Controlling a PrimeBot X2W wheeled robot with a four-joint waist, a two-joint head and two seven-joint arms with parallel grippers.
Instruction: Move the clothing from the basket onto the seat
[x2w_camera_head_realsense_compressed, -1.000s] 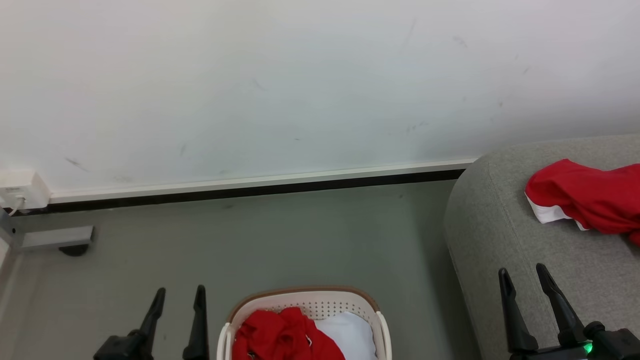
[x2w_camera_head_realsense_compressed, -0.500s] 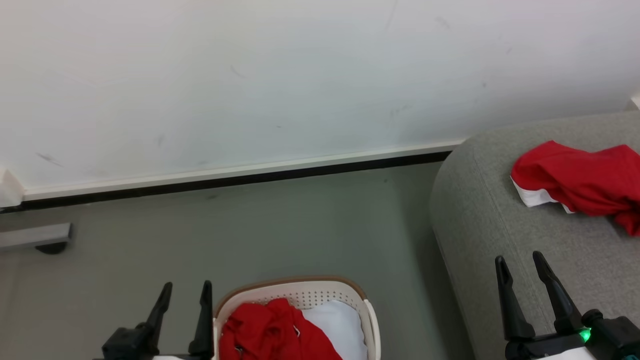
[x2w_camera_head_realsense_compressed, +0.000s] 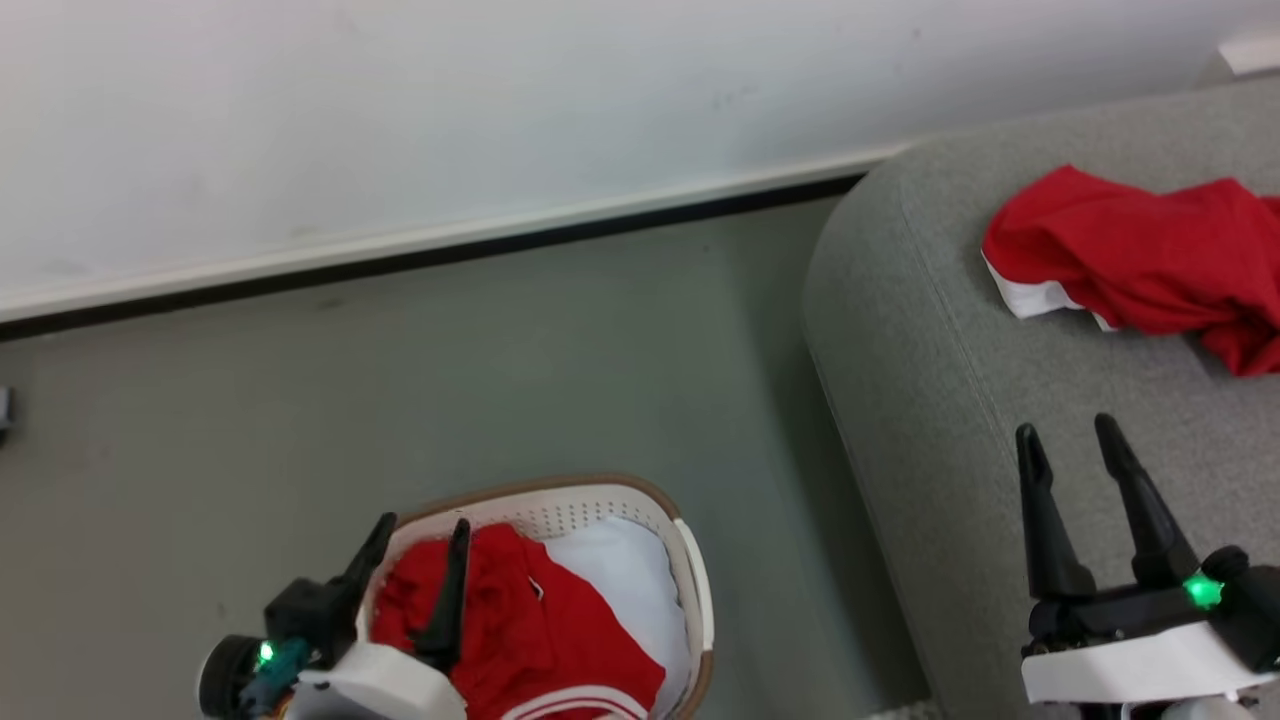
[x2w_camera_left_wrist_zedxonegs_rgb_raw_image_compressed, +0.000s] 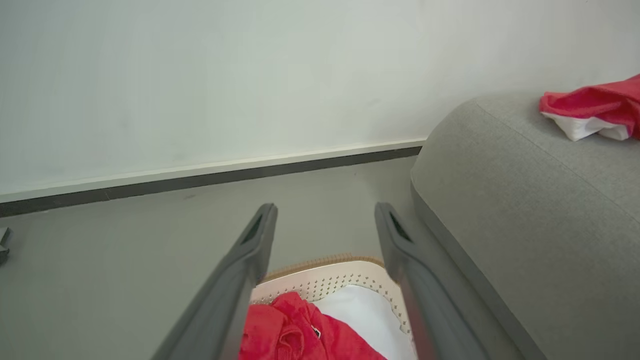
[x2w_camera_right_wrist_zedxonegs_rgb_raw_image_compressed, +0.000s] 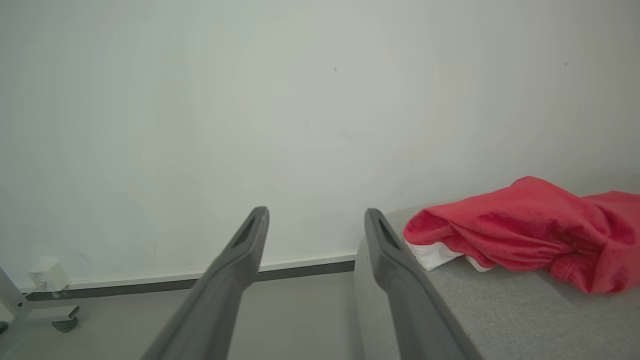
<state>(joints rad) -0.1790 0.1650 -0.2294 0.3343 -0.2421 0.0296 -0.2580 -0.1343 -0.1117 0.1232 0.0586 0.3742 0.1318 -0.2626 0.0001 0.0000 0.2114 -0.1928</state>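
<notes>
Two red garments lie well apart: a crumpled red garment (x2w_camera_head_realsense_compressed: 500, 620) sits inside the basket (x2w_camera_head_realsense_compressed: 692, 590), touching a pale white cloth (x2w_camera_head_realsense_compressed: 620, 575) on its right, while the other red garment (x2w_camera_head_realsense_compressed: 1140, 260) lies on the grey sofa (x2w_camera_head_realsense_compressed: 950, 400), its white trim facing the sofa's rounded end. The head view takes in both at once, with the basket standing on the floor (x2w_camera_head_realsense_compressed: 500, 380) near the sofa's end and a strip of floor between them. It also catches thin white stripes at the hem of the basket garment. There the left gripper (x2w_camera_head_realsense_compressed: 422, 524) is spread wide above the basket's left part, one finger over the brown rim and the other across the red fabric; whether it touches the cloth I cannot tell. The right gripper (x2w_camera_head_realsense_compressed: 1065, 428) is likewise spread, empty, above the sofa seat and clear of the garment lying there. The left wrist view looks out between its own fingers and brings the basket's perforated far wall close, with the sofa garment a low heap at the upper right. The right wrist view adds the foot of the wall (x2w_camera_right_wrist_zedxonegs_rgb_raw_image_compressed: 300, 100): a small white box (x2w_camera_right_wrist_zedxonegs_rgb_raw_image_compressed: 47, 275) above the skirting (x2w_camera_right_wrist_zedxonegs_rgb_raw_image_compressed: 300, 267) and a metal foot (x2w_camera_right_wrist_zedxonegs_rgb_raw_image_compressed: 52, 317) on the floor.
</notes>
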